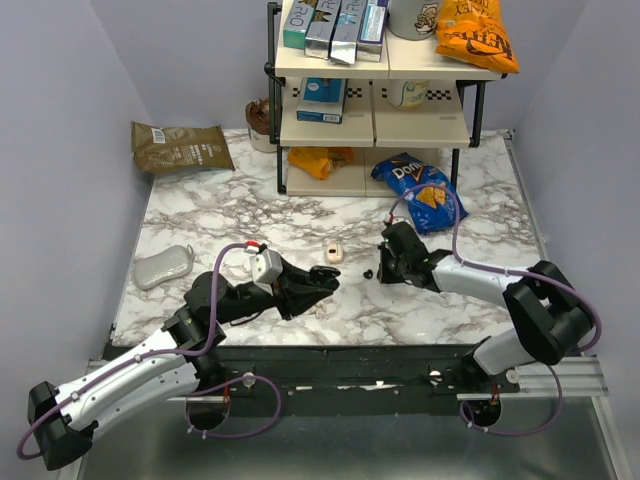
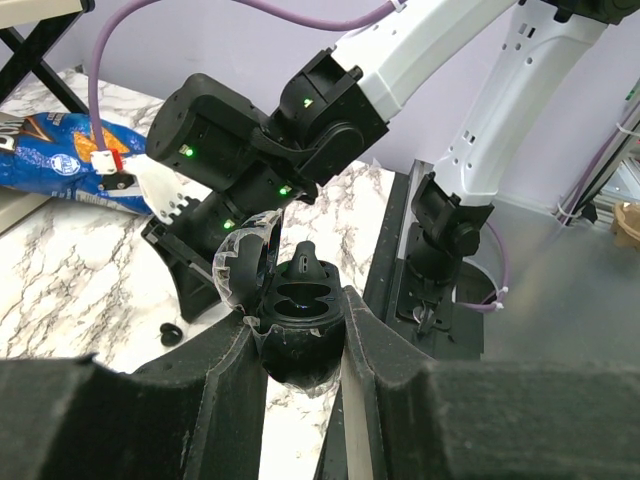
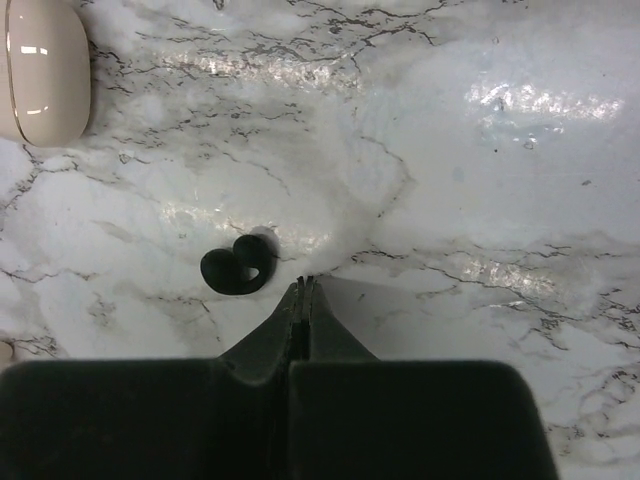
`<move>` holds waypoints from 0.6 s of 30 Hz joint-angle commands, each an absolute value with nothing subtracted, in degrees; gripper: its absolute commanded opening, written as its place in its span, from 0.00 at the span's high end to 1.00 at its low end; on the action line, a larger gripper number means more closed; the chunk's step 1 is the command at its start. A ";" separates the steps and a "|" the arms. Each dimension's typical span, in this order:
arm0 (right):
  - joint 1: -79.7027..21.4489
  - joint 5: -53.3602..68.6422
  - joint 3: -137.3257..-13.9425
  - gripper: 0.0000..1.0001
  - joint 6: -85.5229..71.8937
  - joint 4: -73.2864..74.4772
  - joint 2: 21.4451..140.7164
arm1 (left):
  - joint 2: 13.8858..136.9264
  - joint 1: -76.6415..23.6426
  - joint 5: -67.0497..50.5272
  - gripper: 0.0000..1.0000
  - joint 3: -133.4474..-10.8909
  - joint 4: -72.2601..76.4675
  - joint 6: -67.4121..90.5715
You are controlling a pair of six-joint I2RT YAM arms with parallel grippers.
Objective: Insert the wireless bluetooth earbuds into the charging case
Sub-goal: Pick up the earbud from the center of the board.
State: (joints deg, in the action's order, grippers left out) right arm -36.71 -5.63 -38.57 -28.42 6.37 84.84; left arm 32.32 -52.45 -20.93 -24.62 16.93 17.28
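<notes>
My left gripper (image 2: 300, 345) is shut on a black charging case (image 2: 298, 325), held above the table with its lid (image 2: 243, 262) open. One well holds an earbud, the other looks empty. In the top view this gripper (image 1: 322, 283) sits mid-table. A closed pale beige charging case (image 1: 333, 252) (image 3: 45, 70) lies just beyond it. One black earbud (image 3: 238, 268) (image 1: 368, 272) (image 2: 170, 332) lies on the marble. My right gripper (image 3: 305, 283) (image 1: 384, 268) is shut and empty, its tips on the table just right of that earbud. Small pale pieces (image 1: 319, 309) lie near the left fingers, too small to identify.
A black shelf rack (image 1: 372, 130) with boxes and snack bags stands at the back. A blue chip bag (image 1: 425, 190) lies in front of it, a brown bag (image 1: 180, 148) at the back left, and a grey mouse-like object (image 1: 163, 266) at the left edge.
</notes>
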 commanded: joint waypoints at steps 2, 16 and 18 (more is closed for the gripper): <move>-36.65 -1.94 -40.34 0.99 -27.77 3.17 87.54 | 32.17 -52.91 -19.69 1.00 -24.35 16.35 16.87; -36.65 -2.81 -43.77 0.99 -24.17 3.43 91.58 | 32.96 -53.00 -19.60 1.00 -24.17 16.70 16.96; -36.65 -2.55 -44.21 0.99 -23.03 3.34 91.93 | 33.05 -53.09 -19.60 1.00 -24.08 16.79 16.96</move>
State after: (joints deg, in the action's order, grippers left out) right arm -36.67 -3.14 -42.70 -25.65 4.34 89.84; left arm 32.97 -52.64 -20.82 -24.62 16.58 17.28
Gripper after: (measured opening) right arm 0.012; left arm 0.373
